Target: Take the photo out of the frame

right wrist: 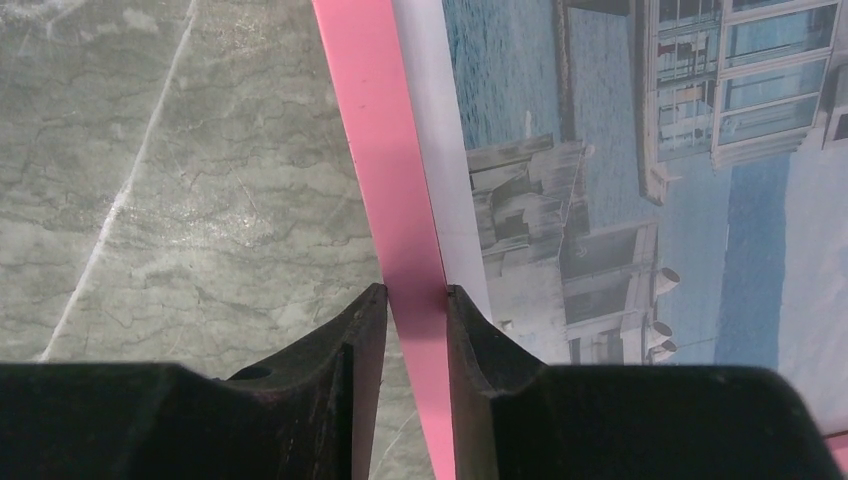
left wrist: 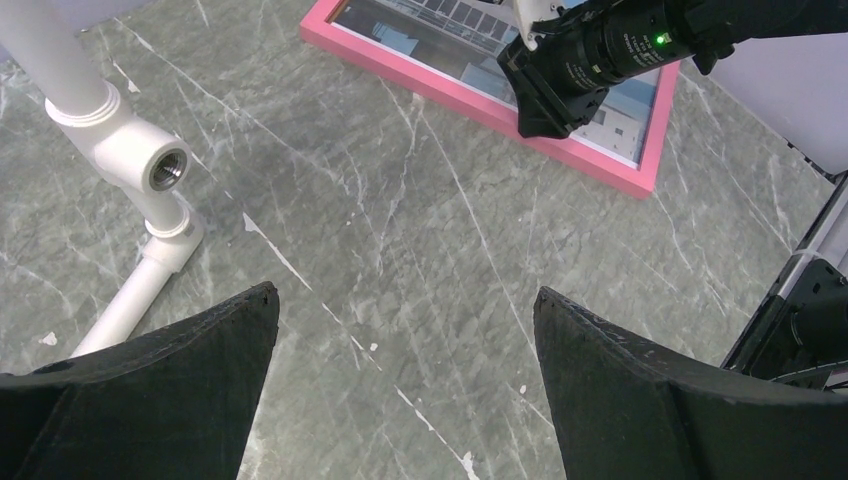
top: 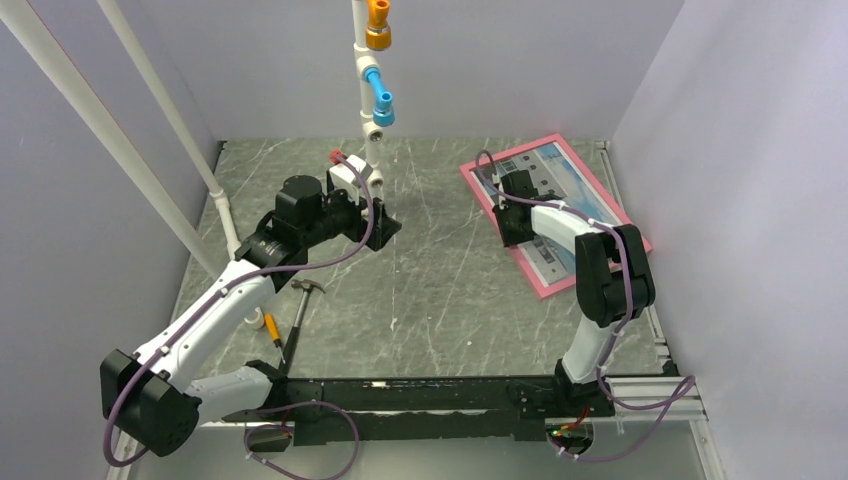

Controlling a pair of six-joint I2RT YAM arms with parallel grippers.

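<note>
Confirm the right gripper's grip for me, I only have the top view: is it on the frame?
Observer: Yes. In the right wrist view the right gripper is closed on the frame, one finger outside its pink rail, one inside.
Operator: Photo out yet?
Observer: No. The photo lies inside the rail, its white border against it.
Operator: Left side?
Observer: The left gripper is open and holds nothing, above the table.
</note>
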